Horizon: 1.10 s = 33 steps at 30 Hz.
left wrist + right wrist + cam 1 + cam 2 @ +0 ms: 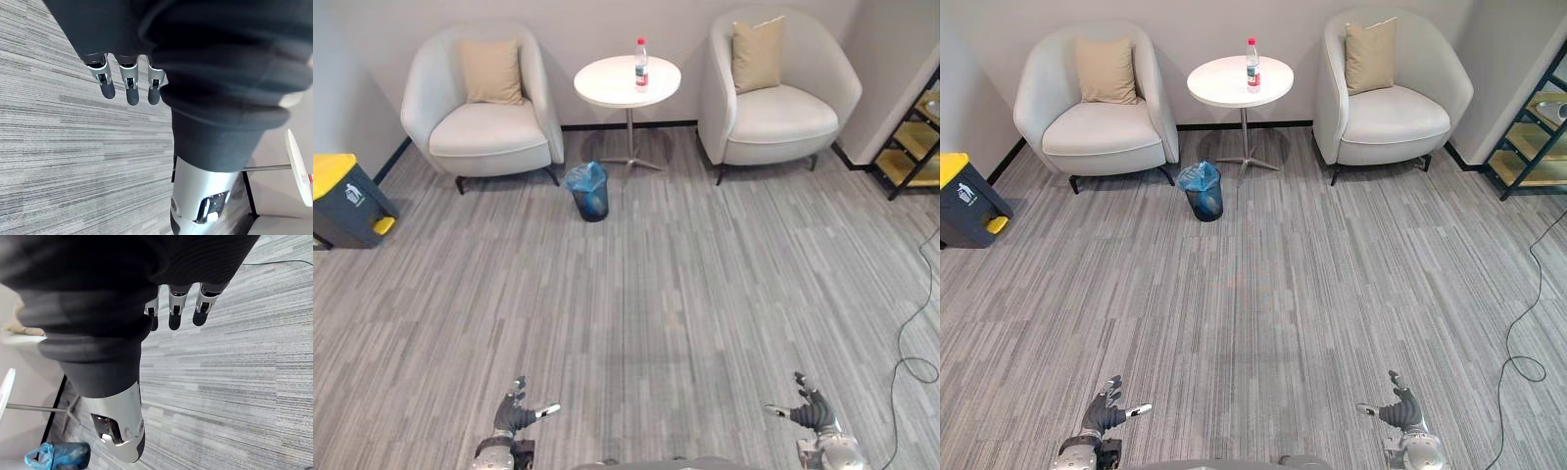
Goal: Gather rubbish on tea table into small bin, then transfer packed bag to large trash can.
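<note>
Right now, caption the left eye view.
Open left hand and right hand; plastic bottle upright on round table, blue-lined bin nearby.

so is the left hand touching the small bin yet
Apart. In the left eye view the left hand hangs open, a wide stretch of carpet between it and the small bin.

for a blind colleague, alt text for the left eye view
A bottle stands on a round table between two armchairs; a blue-bagged small bin sits on the floor, a yellow-lidded trash can far left. The left hand and right hand are open, empty.
</note>
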Tool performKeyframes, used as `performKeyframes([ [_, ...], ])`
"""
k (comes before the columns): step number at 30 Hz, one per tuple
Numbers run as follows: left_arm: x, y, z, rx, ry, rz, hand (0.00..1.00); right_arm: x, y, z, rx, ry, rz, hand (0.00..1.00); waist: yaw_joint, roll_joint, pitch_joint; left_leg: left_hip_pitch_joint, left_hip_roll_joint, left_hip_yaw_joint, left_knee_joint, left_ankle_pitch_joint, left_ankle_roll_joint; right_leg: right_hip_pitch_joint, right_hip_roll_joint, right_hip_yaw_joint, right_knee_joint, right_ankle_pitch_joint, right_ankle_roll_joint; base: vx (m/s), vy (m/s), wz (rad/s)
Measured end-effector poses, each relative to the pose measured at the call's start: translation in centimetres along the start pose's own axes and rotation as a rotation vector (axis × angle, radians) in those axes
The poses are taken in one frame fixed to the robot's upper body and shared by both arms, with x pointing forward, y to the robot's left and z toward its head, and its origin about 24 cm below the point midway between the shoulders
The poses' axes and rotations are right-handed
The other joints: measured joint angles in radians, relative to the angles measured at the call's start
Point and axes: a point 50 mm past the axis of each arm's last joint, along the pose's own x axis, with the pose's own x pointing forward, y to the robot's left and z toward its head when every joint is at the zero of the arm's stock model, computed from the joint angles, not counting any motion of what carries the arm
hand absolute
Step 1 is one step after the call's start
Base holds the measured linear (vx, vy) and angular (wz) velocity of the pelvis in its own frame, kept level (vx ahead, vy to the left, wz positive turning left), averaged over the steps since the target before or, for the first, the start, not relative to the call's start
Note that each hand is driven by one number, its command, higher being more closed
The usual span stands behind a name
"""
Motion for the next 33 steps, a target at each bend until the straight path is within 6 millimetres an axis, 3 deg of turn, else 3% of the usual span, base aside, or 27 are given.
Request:
performKeyframes([
  [20,-0.2,0.1,-0.4,-0.021,0.012,0.007,0.00,0.1,-0.1,-0.7,0.106,0.048,-0.040,0.00,-0.020,0.021,-0.014,-0.013,0.013,0.024,-0.008,0.000,0.000,-0.006,0.016,0.012,-0.038,0.018,-0.010,0.00,-0.016,-0.02],
  [26,-0.2,-0.1,0.0,-0.033,0.003,0.009,0.00,0.9,-0.4,0.7,0.142,0.011,-0.078,0.00,-0.011,0.026,-0.008,-0.056,0.015,0.063,-0.001,-0.007,0.009,-0.071,0.019,0.049,-0.018,0.019,-0.011,-0.02,0.001,-0.20],
  [27,-0.1,-0.1,0.3,-0.052,-0.009,0.011,0.00,1.1,-0.4,1.0,0.145,0.002,-0.078,0.00,-0.002,0.027,-0.004,-0.072,0.015,0.077,0.016,-0.019,0.023,-0.091,0.019,0.061,0.000,0.012,-0.004,0.03,0.013,-0.34],
  [30,0.1,-0.4,1.9,-0.078,-0.074,0.008,0.00,1.7,-0.2,2.2,0.161,-0.029,-0.073,0.00,0.004,0.023,0.024,-0.119,0.002,0.088,0.110,-0.089,0.036,-0.170,-0.005,0.064,0.154,-0.084,0.031,0.04,0.023,-0.11],
  [31,0.2,-0.5,2.2,-0.078,-0.082,0.005,0.00,1.8,0.0,2.3,0.155,-0.033,-0.064,0.00,0.001,0.005,0.039,-0.129,-0.009,0.084,0.143,-0.125,0.048,-0.201,-0.023,0.059,0.234,-0.133,0.057,0.05,0.053,0.06],
  [33,0.3,-0.8,2.5,-0.081,-0.089,-0.009,0.00,1.9,0.2,2.5,0.156,-0.038,-0.060,0.00,0.003,0.012,0.042,-0.134,-0.023,0.075,0.163,-0.161,0.061,-0.240,-0.047,0.036,0.347,-0.155,0.077,0.08,0.063,0.01],
])
